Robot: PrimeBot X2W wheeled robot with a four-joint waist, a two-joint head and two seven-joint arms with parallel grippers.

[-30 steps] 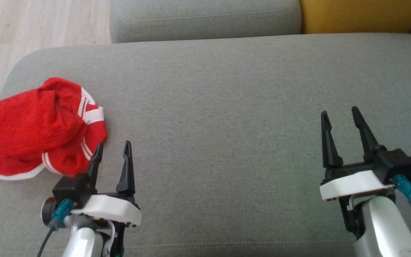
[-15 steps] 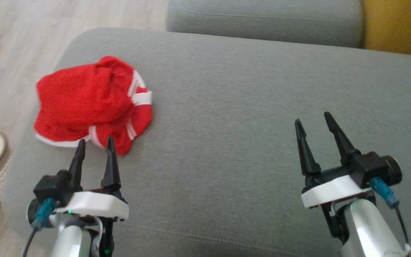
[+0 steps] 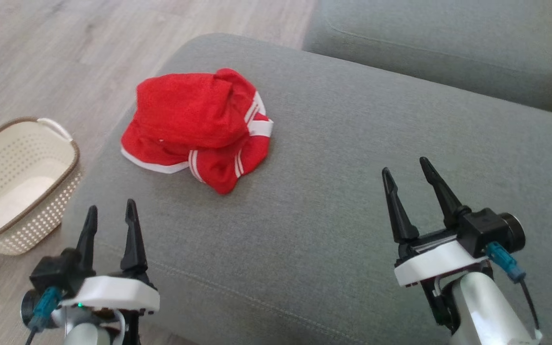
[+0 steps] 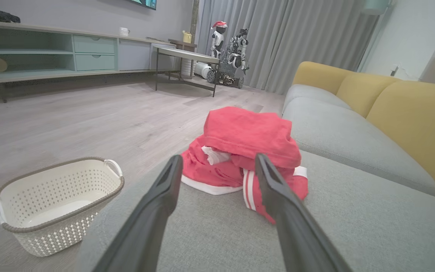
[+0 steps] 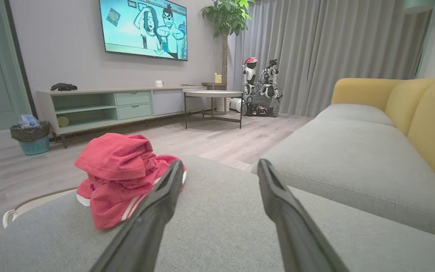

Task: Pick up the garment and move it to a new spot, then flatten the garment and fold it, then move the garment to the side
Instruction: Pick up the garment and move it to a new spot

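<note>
The garment (image 3: 199,125) is a crumpled red piece with white stripes and trim, lying on the grey ottoman cushion (image 3: 343,201) near its far left corner. The left wrist view has the garment (image 4: 246,151) straight ahead of the fingers, and in the right wrist view the garment (image 5: 121,173) sits to the left. My left gripper (image 3: 110,214) hovers open over the cushion's near left edge, well short of the cloth. My right gripper (image 3: 404,169) stands open above the cushion's right half, empty.
A cream perforated basket (image 3: 12,191) with a brown rim stands on the wooden floor left of the ottoman, also the basket (image 4: 55,200). A grey sofa seat (image 3: 448,52) with yellow backrests (image 4: 410,113) lies beyond. A low round table (image 5: 212,94) stands further off.
The head camera has swung left, so the garment now sits nearer the picture's middle and the basket has come into view. Both grippers stay open and empty.
</note>
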